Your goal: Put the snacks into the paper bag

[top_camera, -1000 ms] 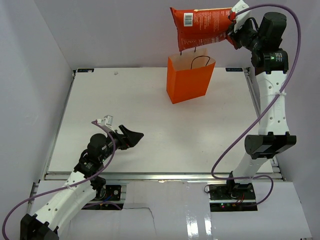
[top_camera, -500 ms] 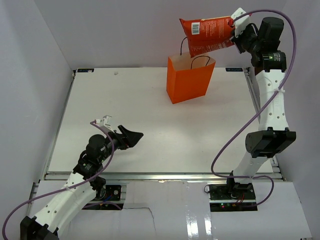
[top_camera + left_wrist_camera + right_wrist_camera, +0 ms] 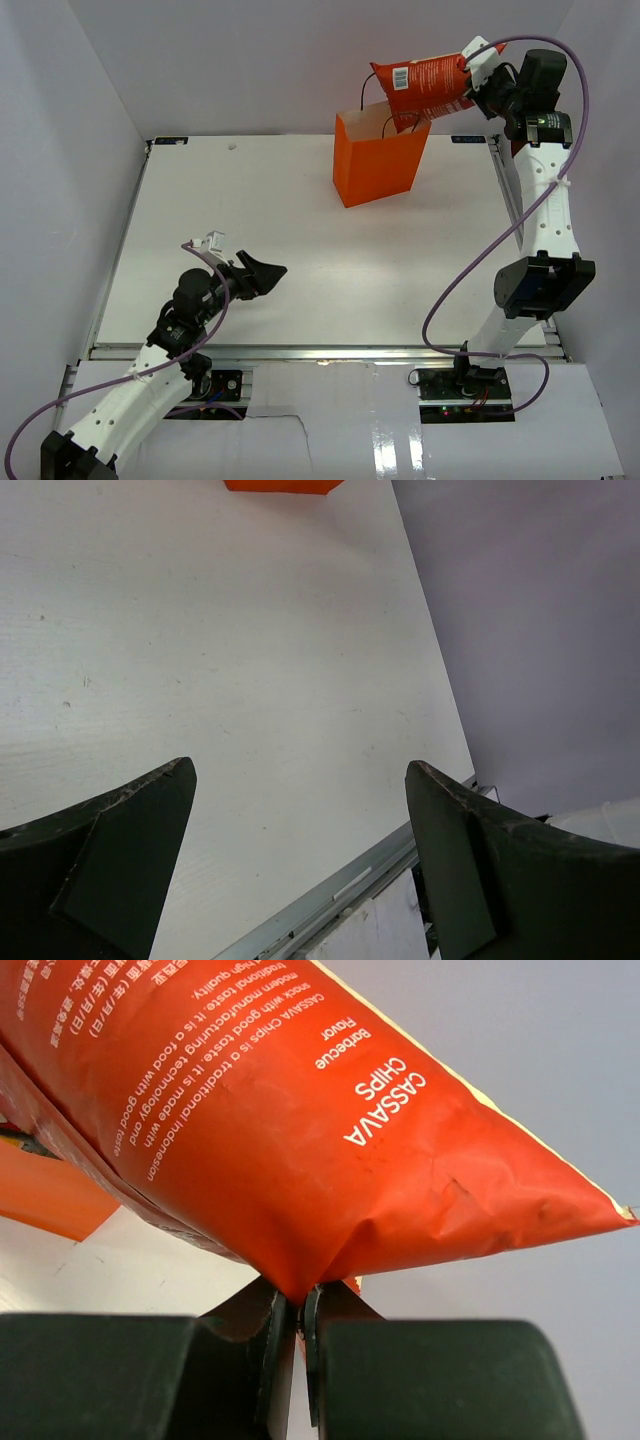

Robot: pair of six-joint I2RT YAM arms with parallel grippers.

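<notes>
A large red-orange chip bag (image 3: 425,84) hangs in the air at the back right, tilted, its lower left end over the mouth of the upright orange paper bag (image 3: 378,165). My right gripper (image 3: 472,82) is shut on the chip bag's sealed edge; in the right wrist view the chip bag (image 3: 260,1110) fills the frame above the pinched gripper (image 3: 295,1315). A corner of the paper bag (image 3: 45,1195) shows below it. My left gripper (image 3: 262,273) hangs still above the table's front left, open and empty; in its wrist view the gripper (image 3: 300,790) frames bare table.
The white table (image 3: 250,210) is walled by pale panels left, back and right. A metal rail (image 3: 320,352) runs along the front edge. The paper bag's black handles (image 3: 400,122) stand up beside the chip bag. A purple cable (image 3: 470,260) loops from the right arm.
The right arm has swung the chip bag down and rightward, tilting it from hanging high above the paper bag to angling into its mouth. The left arm has stayed put.
</notes>
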